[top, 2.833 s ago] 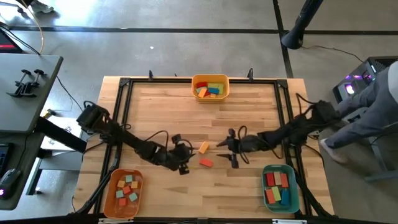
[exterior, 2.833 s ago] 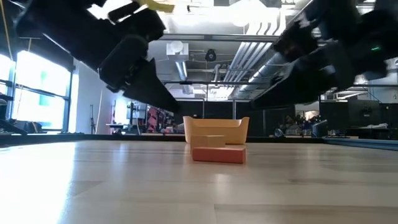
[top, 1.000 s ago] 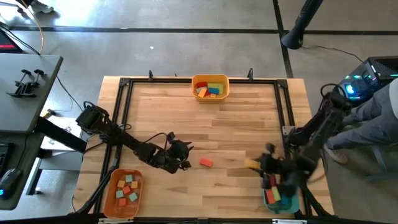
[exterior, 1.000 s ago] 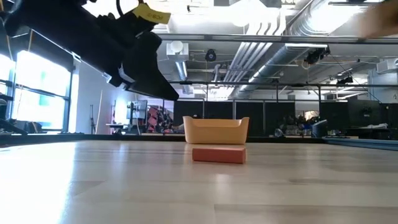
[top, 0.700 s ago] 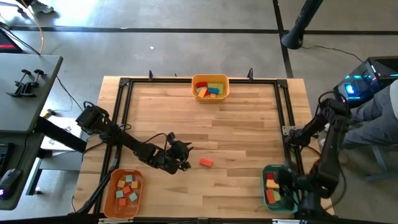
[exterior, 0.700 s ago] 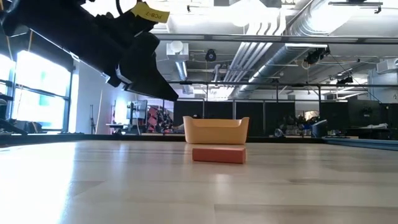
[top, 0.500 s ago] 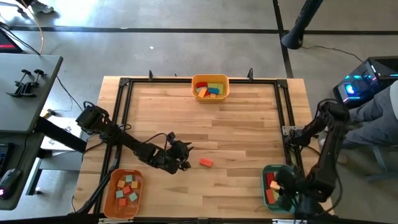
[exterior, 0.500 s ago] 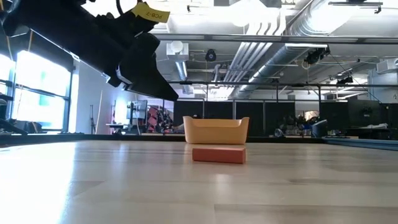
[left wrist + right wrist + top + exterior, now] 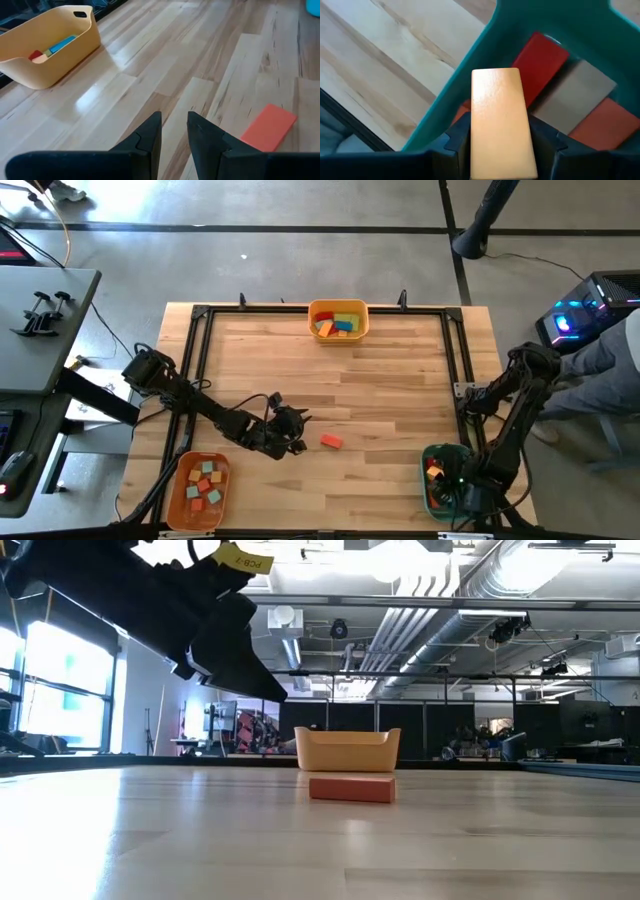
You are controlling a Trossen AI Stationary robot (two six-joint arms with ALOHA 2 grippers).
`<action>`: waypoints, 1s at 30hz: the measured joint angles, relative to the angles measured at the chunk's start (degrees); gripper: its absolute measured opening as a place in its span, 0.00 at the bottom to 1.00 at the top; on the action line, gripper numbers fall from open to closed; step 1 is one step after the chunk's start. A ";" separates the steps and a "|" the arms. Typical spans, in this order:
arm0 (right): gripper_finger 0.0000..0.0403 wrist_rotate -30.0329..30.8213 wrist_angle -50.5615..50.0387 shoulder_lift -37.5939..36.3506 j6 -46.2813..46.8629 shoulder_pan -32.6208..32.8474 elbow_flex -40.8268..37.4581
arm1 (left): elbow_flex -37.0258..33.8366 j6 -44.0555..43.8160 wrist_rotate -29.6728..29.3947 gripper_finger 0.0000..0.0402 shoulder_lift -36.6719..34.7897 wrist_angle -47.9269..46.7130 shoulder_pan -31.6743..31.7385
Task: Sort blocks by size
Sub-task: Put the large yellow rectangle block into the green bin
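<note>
1. The right pincer (image 9: 500, 142) pinches a yellow-orange block (image 9: 501, 122) above the teal bin (image 9: 470, 95); the block's long axis runs forward between the fingers.
2. The left pincer (image 9: 174, 131), empty, with a narrow gap between its fingers, is above the table (image 9: 400, 380) beside a flat orange block (image 9: 268, 128).

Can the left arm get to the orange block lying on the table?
Probably yes. The left gripper hangs just beside the orange block, with only bare table between them. It holds nothing, though its fingers sit nearly closed, so they would need to open first.
</note>
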 joint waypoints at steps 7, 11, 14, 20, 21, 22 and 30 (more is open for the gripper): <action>0.32 -2.63 -0.49 0.06 -1.57 -2.95 -0.45 | 0.00 0.05 0.01 0.19 0.00 0.34 0.00; 0.32 -9.94 -4.11 -0.18 -1.27 -3.07 -0.41 | 0.00 0.08 -0.01 0.19 0.00 1.05 0.00; 0.32 -12.77 -10.39 -0.31 0.27 -2.69 2.10 | 0.00 0.08 0.01 0.19 0.00 1.14 0.00; 0.32 -11.19 -20.83 -0.49 -0.29 -2.38 8.23 | 0.00 0.03 0.01 0.19 0.00 1.52 0.00; 0.32 -10.39 -20.73 -0.52 -1.22 -2.44 8.38 | -0.02 0.01 0.01 0.19 0.00 1.52 0.00; 0.32 -9.75 -20.33 -0.52 -1.63 -2.68 8.38 | -0.02 0.02 0.03 0.19 0.00 1.53 0.00; 0.32 -7.66 -8.49 -0.52 -6.69 -6.22 3.06 | -0.02 0.08 0.01 0.19 0.00 2.25 0.00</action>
